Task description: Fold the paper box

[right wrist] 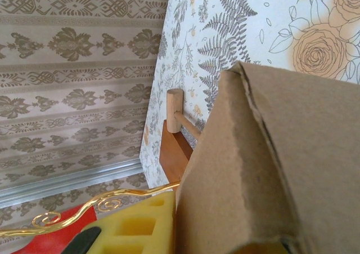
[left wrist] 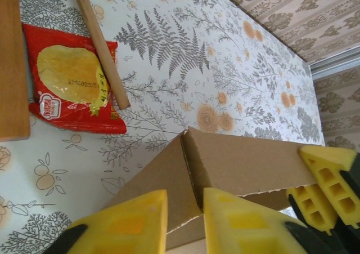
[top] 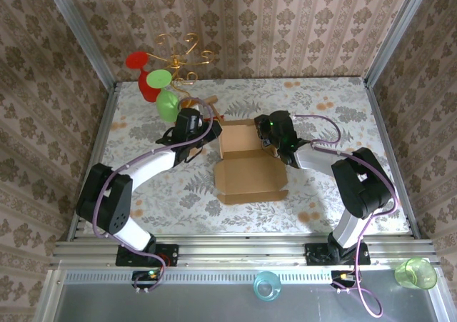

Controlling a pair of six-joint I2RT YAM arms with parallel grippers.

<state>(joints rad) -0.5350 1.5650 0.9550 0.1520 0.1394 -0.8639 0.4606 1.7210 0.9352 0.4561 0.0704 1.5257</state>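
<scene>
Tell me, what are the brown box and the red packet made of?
The paper box looks like plain matte cardboard, probably corrugated: it is brown, with thick, rough, fuzzy cut edges. The red packet seems to be thin glossy plastic film, since it wrinkles and catches the light.

1. The paper box (top: pixel 248 166) is plain brown corrugated cardboard, only half folded, and it lies between the two grippers.
2. Its far part has walls standing up. The left wall's corner passes between the fingers of the left gripper (left wrist: pixel 184 223), and the right wall is pressed at the right gripper (top: pixel 268 142).
3. Its near part is a wide flap with small side tabs. It lies flat and open, closer to the arm bases than both grippers.
</scene>
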